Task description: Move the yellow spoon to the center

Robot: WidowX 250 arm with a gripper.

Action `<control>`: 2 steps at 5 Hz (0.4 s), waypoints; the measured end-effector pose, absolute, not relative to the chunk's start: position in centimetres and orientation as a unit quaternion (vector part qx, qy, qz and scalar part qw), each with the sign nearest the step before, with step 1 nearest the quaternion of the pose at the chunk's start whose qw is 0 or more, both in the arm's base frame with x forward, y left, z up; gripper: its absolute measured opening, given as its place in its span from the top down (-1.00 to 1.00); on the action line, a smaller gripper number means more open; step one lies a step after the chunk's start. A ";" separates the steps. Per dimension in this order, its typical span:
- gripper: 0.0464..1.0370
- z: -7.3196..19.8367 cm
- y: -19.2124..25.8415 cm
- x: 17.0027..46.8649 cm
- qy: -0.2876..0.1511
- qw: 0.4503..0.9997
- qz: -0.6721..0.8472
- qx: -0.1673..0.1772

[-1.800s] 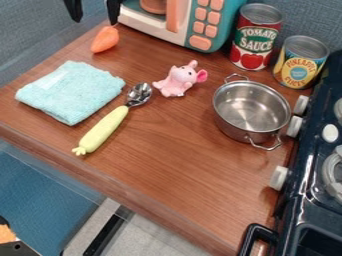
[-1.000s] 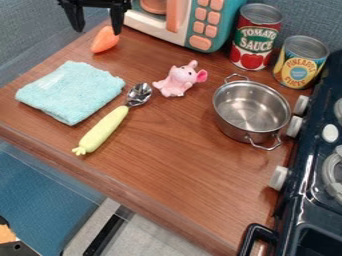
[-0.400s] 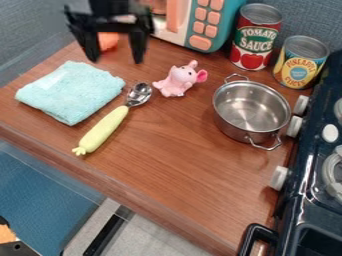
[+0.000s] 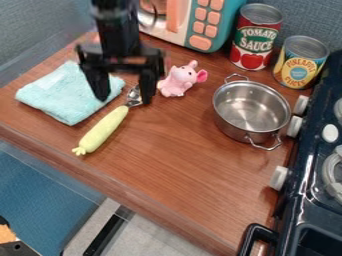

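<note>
1. One gripper (image 4: 123, 101) hangs over the left part of the desk (image 4: 184, 165), its two fingers spread wide with nothing held between them.
2. One yellow spoon (image 4: 103, 130) lies on the left part of the desk. Its one handle slants toward the front edge, and its one metal bowl points back, showing between the two fingers in the view.
3. One light blue folded cloth (image 4: 60, 97) lies just beside the spoon, partly behind the gripper.
4. One pink toy animal (image 4: 177, 82) is just right of the gripper, near the spoon's bowl.
5. One metal pot (image 4: 247, 112) with two loop handles stands upright on the right, well apart from the spoon.
6. Two cans stand upright behind the pot: one red tomato can (image 4: 254, 40) and one yellow pineapple can (image 4: 298, 62).
7. One toy microwave (image 4: 224, 22) at the back shows seven orange buttons.
8. One dark toy stove (image 4: 304, 182) is at the right, three pale knobs along its side toward the pot.
</note>
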State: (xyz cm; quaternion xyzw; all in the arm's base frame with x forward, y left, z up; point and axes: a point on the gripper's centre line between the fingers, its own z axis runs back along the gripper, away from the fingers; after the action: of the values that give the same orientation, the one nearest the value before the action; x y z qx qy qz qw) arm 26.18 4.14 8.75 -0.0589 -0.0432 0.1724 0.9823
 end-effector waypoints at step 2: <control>-0.93 6.6 4.5 24.3 -0.024 0.988 0.149 -0.030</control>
State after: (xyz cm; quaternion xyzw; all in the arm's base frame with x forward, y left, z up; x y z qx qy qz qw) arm 24.27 4.47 6.58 -0.0299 -0.0236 0.1492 0.9881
